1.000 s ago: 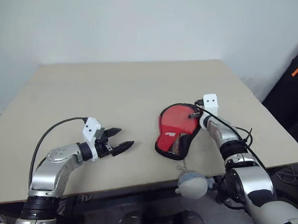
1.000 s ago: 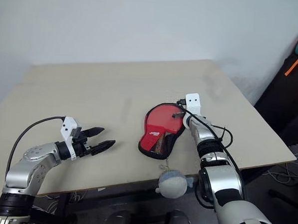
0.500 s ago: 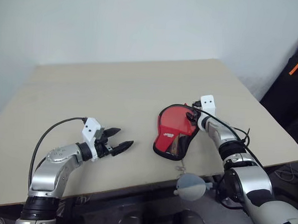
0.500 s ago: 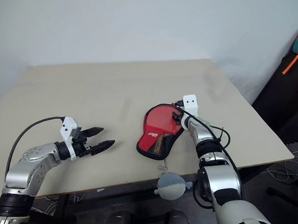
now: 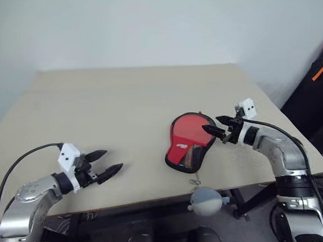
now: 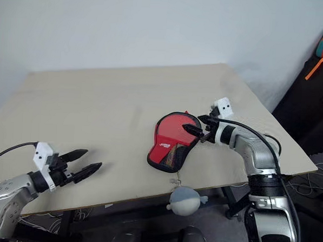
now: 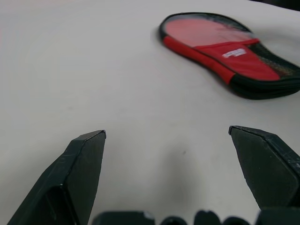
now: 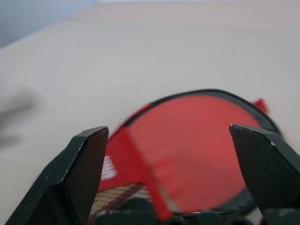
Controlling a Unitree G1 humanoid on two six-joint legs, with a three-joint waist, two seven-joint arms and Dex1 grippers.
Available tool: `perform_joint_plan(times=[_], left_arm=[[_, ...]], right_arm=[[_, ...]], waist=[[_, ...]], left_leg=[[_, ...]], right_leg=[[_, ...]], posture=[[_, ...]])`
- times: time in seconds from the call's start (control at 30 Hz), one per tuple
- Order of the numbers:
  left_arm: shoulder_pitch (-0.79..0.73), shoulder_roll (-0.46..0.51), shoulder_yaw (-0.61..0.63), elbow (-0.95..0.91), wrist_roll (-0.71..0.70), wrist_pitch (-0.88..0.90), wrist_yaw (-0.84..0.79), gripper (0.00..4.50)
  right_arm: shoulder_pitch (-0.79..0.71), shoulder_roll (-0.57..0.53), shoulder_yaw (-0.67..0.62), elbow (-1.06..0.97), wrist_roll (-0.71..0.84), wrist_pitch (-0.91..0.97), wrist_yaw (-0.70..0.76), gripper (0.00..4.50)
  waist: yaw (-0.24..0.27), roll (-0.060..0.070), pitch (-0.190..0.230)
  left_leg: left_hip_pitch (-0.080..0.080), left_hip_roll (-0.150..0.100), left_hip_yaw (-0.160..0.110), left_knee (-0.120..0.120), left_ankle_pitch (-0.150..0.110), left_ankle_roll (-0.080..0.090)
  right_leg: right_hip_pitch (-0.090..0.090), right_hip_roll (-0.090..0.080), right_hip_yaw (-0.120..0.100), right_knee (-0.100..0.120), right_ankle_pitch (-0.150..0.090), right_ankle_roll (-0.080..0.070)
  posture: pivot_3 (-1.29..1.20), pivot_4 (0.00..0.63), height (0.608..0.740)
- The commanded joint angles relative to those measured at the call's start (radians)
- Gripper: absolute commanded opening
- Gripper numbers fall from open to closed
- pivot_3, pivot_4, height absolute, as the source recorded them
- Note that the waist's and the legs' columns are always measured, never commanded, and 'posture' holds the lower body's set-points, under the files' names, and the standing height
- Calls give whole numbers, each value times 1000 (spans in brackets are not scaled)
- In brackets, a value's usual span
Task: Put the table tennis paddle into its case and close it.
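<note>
Now, case [image 5: 189, 143]: lies flat just right of the bench's middle, toward the front, red side up, round end toward the far edge, narrow mesh end toward the front edge.
Zip rim: black, runs all round; looks drawn shut, though the far side cannot be checked.
Paddle: not visible apart from the case; judged to be inside it, since the cover sits full and flat.
Cord and grey-white ball [image 6: 184, 201]: hang off the front edge below the narrow end.
Handling, case: soft fabric over a stiff flat core, light, likely to slide on the smooth bench [image 5: 124, 103] when pushed from one side.
Handling, mesh: thin and snag-prone, poor place for a pointed tip.
Where to hold: best pinched at the black rim by the round end, or pressed flat on the red panel while the zip tab is pulled.
Right claw [image 5: 221, 130]: spread wide, holds nothing, tips just over the round end's right rim, apart from the fabric.
Left claw [image 5: 104, 168]: spread wide, empty, near the front edge on the left, well apart from the case.
Writing: white logo patch [image 7: 233, 53] on the red side, letters too small to read.
Brand: cannot tell.
</note>
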Motion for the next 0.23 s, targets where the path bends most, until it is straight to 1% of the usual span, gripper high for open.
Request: perform_joint_plan(times=[0.03, 0.13, 0.23], left_arm=[[15, -23, 19, -87, -33, -6, 33, 4500], [47, -57, 19, -114, -53, -12, 48, 4500], [60, -78, 17, -107, -48, -12, 72, 4500]], right_arm=[[14, -6, 38, -53, 33, 16, 52, 4470], [27, 9, 68, -68, 30, 22, 45, 4470], [24, 33, 51, -88, 79, 46, 55, 4470]], waist=[[2, 0, 0], [2, -1, 0], [2, -1, 0]], left_leg=[[0, 0, 0, 0, 0, 0], [0, -1, 0, 1, 0, 1], [-1, 0, 0, 1, 0, 1]], right_leg=[[0, 0, 0, 0, 0, 0], [0, -1, 0, 0, 0, 0], [0, 0, 0, 0, 0, -1]], posture=[[0, 0, 706], [0, 0, 706], [0, 0, 706]])
